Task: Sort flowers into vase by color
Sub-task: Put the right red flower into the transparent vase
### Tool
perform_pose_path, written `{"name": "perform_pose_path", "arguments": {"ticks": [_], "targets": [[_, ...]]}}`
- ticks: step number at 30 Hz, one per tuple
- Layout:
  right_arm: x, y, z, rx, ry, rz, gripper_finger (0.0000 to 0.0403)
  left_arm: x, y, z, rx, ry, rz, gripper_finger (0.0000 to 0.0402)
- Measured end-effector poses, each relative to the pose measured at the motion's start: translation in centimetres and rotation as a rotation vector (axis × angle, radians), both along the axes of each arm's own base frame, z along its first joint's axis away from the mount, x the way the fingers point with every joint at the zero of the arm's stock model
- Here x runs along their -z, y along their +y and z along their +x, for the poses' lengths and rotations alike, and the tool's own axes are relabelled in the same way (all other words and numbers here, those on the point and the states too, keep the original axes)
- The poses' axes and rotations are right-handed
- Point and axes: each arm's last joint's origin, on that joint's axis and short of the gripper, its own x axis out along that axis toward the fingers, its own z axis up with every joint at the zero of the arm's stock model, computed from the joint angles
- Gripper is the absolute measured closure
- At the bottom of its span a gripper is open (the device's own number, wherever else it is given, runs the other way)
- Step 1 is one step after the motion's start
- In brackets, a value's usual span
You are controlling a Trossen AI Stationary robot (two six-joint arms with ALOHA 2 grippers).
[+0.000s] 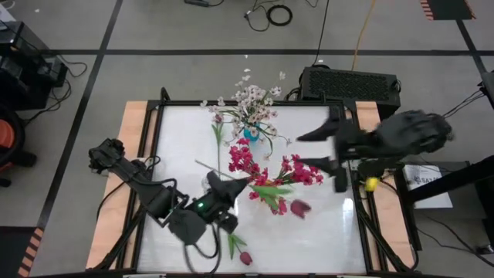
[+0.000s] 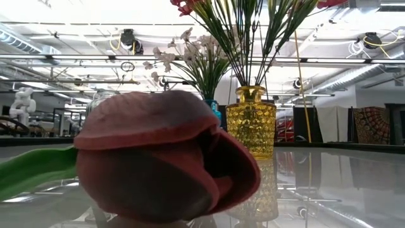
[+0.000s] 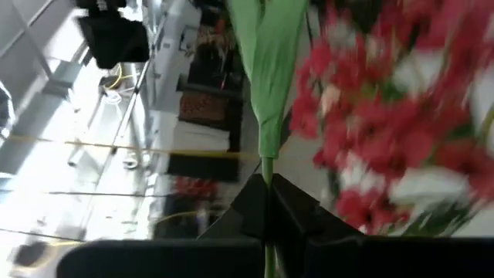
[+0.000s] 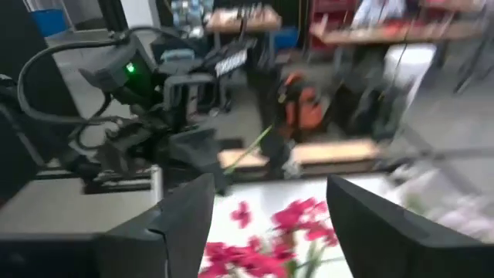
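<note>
A yellow glass vase (image 2: 251,120) holds magenta blooms (image 1: 245,161) mid-table. Behind it a blue vase (image 1: 250,133) holds white-pink sprays (image 1: 255,99). One maroon tulip (image 1: 245,257) lies on its side at the near edge and fills the low view as a tulip (image 2: 158,164). Another maroon tulip head (image 1: 299,207) shows right of the magenta bunch. My left gripper (image 1: 239,185) is shut on a green stem beside the magenta blooms. My right gripper (image 1: 305,150) hovers open at the bunch's right side, touching nothing. My left gripper pinches a thin green stem (image 3: 267,174) between its two shut fingers (image 3: 289,208), just below a broad green leaf (image 3: 270,69). The stem's free end (image 4: 255,144) sticks out behind the fingers. Which bloom the stem bears, I cannot tell.
A pink-budded stem (image 1: 218,133) lies on the table left of the blue vase. A black box (image 1: 349,83) sits past the far edge. Wooden strips (image 1: 127,154) border the white top on both sides. Open tabletop shows at near right (image 1: 324,239).
</note>
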Motion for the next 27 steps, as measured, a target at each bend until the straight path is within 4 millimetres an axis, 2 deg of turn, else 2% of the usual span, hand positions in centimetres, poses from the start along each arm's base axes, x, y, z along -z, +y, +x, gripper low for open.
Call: {"name": "perform_pose_path", "arguments": {"ticks": [3, 5, 10, 17, 21, 24, 27], "targets": [[-0.9, -0.3, -2.1, 0.002, -0.048, -0.081, 0.0158, -0.9, -1.2, -0.6, 0.075, -0.108, -0.124, 0.0392], [-1.3, -0.3, -2.6, -0.016, -0.074, -0.114, 0.0162, -1.7, -2.0, -1.0, 0.143, -0.181, -0.206, 0.0392], [-1.4, 0.3, -1.7, -0.032, -0.098, -0.146, 0.0182, -4.3, -3.2, -2.1, 0.267, -0.355, -0.392, 0.0392], [0.0, 2.5, 2.2, -0.083, -0.077, -0.187, 0.0206, -7.3, -2.7, -3.8, 0.334, -0.493, -0.595, 0.0392], [1.3, 4.1, 4.8, -0.11, -0.06, -0.238, 0.0211, -9.3, -1.8, -5.2, 0.476, -0.558, -0.756, 0.0392], [2.6, 5.4, 7.3, -0.118, -0.048, -0.271, 0.0211, -10.6, -0.8, -6.2, 0.589, -0.591, -0.858, 0.0393], [4.1, 7.0, 10.2, -0.13, -0.066, -0.287, 0.0211, -11.3, 0.0, -6.3, 0.678, -0.6, -0.914, 0.0393]]}}
